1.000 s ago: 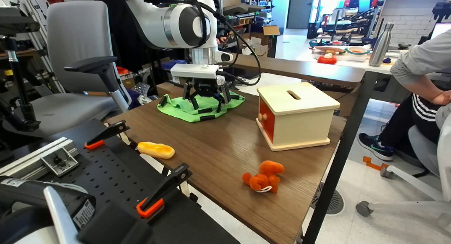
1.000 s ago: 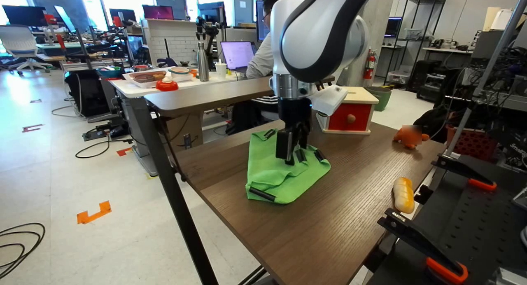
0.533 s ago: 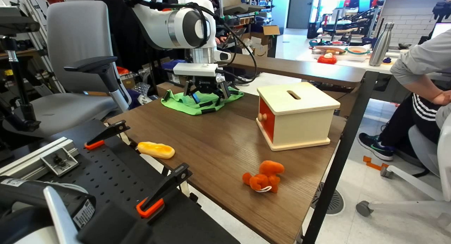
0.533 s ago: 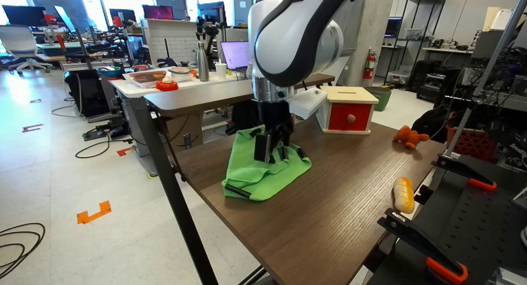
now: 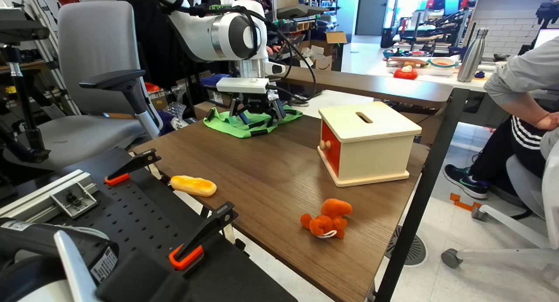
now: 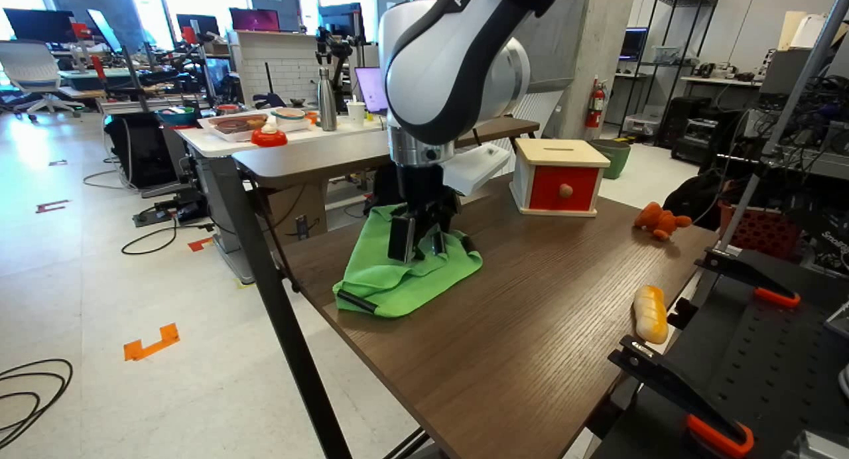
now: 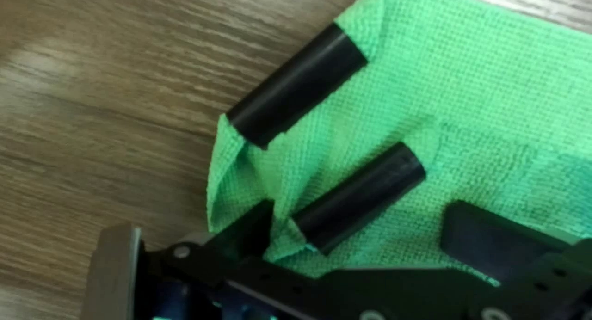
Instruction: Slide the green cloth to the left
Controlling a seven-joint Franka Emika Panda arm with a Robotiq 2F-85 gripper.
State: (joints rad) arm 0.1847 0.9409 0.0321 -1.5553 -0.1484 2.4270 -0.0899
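The green cloth (image 5: 229, 126) lies rumpled on the brown table at its far end, with several black strips on it. It also shows in an exterior view (image 6: 428, 286), close to the table's left edge there. My gripper (image 5: 262, 118) points down at the cloth, its fingertips at or on the fabric; it shows in an exterior view too (image 6: 410, 252). In the wrist view the gripper (image 7: 358, 218) has its two black fingers wide apart, with cloth (image 7: 485, 75) and a black strip between them. Part of the cloth is hidden under the gripper.
A light wooden box (image 5: 375, 158) with a red front stands on the table (image 5: 262, 180). An orange plush toy (image 5: 327, 219) and a yellow bread-like toy (image 5: 193, 186) lie near table edges. A black perforated board with clamps (image 5: 185, 258) borders one side.
The gripper and the green cloth have moved together: leftward in an exterior view, and slightly back, away from the camera, in an exterior view. The fingers stay apart. The box and toys have not moved.
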